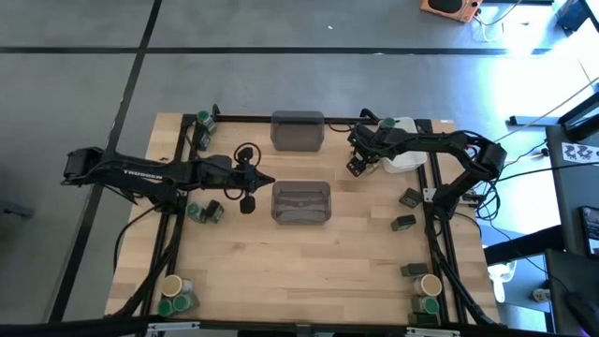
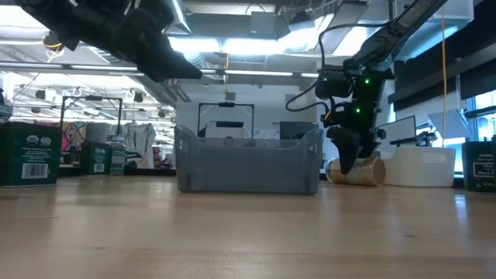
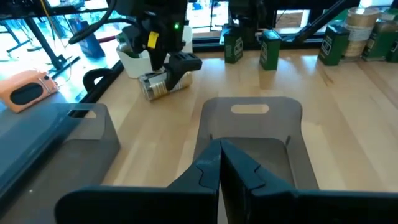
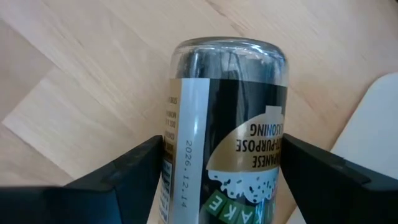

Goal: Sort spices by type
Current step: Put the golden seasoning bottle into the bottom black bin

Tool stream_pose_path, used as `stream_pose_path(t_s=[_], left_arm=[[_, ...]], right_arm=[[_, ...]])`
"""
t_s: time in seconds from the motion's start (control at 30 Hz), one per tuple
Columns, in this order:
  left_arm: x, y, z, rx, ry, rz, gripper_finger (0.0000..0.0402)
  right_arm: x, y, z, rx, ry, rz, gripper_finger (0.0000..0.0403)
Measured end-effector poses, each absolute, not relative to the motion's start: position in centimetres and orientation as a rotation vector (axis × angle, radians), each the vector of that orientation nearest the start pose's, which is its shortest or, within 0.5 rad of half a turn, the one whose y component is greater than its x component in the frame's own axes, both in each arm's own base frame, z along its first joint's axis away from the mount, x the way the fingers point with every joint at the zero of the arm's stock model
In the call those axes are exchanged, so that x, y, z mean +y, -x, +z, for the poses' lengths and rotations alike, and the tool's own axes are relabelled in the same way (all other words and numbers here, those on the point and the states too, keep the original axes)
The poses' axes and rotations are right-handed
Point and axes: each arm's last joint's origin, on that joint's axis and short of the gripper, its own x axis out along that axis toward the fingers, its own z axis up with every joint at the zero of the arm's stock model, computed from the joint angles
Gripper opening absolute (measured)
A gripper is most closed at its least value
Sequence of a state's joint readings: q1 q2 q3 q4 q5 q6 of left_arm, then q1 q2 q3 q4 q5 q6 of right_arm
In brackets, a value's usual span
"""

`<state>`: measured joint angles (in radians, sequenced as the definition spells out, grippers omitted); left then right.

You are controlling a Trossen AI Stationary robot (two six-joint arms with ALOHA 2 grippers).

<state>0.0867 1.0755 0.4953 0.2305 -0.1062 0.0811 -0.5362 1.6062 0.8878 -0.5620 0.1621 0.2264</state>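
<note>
We see the right gripper [image 1: 358, 166] down at the table's far right, its fingers [image 4: 124, 174] spread wide on either side of a spice jar [image 4: 224, 124] that lies on its side on the wood, just beside the white tray [image 1: 404, 159]; the pads flank the label, but we cannot tell whether they press on it. In the low view that same jar [image 2: 358, 171] rests on the tabletop under the gripper, close to the tray. The left gripper [image 1: 270, 180] hangs above the middle of the table with its fingers [image 3: 219, 165] pressed together and nothing between them, just off the far left corner of the near grey bin [image 1: 301, 204]. A second grey bin [image 1: 298, 131] sits at the far edge. We spot dark green tins [image 1: 404, 223] near the right rail, more containers [image 1: 205, 212] by the left rail, and round jars [image 1: 175, 296] clustered at the near left corner and the near right corner.
</note>
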Motion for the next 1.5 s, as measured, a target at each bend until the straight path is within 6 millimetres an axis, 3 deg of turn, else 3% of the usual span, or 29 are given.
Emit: stream_pose_path(t_s=[0.33, 0.8, 1.27, 1.5], left_arm=[[2.2, -22.2, 21.8, 0.361, -0.09, 0.176, 0.0001], [2.2, -22.2, 21.8, 0.36, -0.083, 0.177, 0.0001], [2.2, -22.2, 21.8, 0.36, -0.08, 0.178, 0.0001], [2.2, -22.2, 21.8, 0.36, -0.08, 0.178, 0.0001]], right_arm=[[-14.1, -25.1, 16.0, 1.147, -0.409, -0.614, 0.0305], [-9.4, -26.9, 16.0, 1.212, -0.241, -0.444, 0.0305], [-9.2, -27.9, 16.1, 1.109, -0.273, -0.469, 0.0307], [-9.2, -28.0, 16.3, 1.101, -0.271, -0.463, 0.0376]])
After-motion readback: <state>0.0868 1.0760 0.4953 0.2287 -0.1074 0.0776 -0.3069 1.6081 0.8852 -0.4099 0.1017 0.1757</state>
